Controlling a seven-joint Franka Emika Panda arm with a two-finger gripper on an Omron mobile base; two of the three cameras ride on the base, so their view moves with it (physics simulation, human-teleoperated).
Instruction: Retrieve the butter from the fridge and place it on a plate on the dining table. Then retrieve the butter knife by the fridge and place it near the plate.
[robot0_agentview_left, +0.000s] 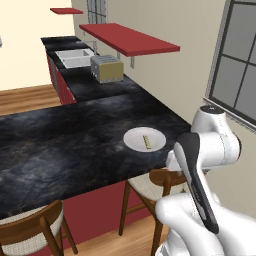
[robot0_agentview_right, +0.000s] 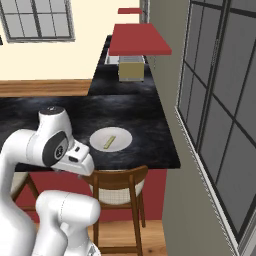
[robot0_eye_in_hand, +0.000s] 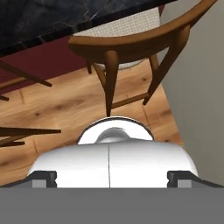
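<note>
**Butter on plate, gripper released**

While I look over the arm, the table (robot0_agentview_left: 60, 145) fills my base views, its black slab running to the wall. Chairs (robot0_eye_in_hand: 131, 39) stand tucked under its near edge. On the white plate (robot0_agentview_left: 135, 140) lies the butter (robot0_agentview_left: 147, 142). My gripper (robot0_eye_in_hand: 112, 177) faces the wood floor, fingers spread wide, holding nothing.

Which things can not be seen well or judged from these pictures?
- Gripper: in the hand view its two dark tips stand far apart, open; in both base views the arm's white body hides it.
- Butter: it lies on the plate, too small to read any detail.
- Chair: my arm hides part of it in the right base view.
- Sink: far off, its inside is unclear.
</note>
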